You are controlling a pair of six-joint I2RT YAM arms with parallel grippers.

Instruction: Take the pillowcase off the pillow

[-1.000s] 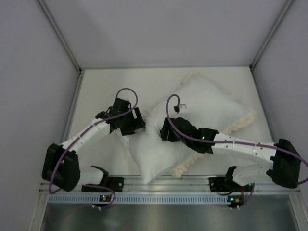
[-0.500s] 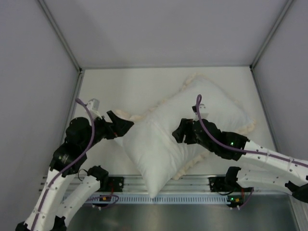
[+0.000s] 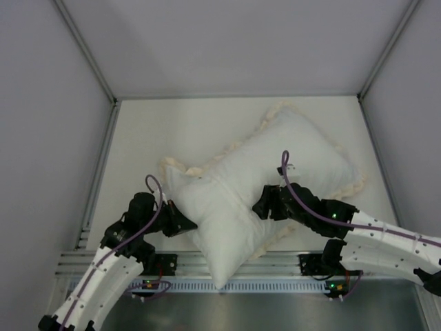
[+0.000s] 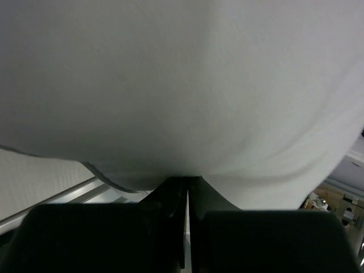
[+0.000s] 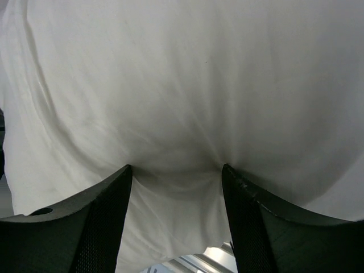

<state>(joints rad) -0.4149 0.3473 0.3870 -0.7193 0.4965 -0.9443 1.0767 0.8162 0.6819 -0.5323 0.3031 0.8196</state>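
Note:
The pillowcase (image 3: 300, 148) lies white face up on the table, running diagonally, with its cream frill (image 3: 354, 181) along the right edge and at the left corner. The plain white pillow (image 3: 217, 241) sticks out of it toward the near edge. My left gripper (image 3: 185, 222) is at the pillow's left edge. In the left wrist view it (image 4: 186, 179) is shut, its tips pinched into the pillow's white fabric (image 4: 187, 85). My right gripper (image 3: 263, 203) presses into the middle of the bundle. It (image 5: 176, 170) is open, with white fabric (image 5: 182, 102) bulging between its fingers.
Metal rails (image 3: 234, 261) run along the near edge just below the pillow's tip. Grey walls enclose the white table (image 3: 172, 124) on the left, back and right, with a rail (image 3: 102, 172) along the left side.
My left arm pulled back from the bundle's far left side to its near left edge, and its gripper went from open to shut there. The pillow settled flatter. My right gripper moved to the right.

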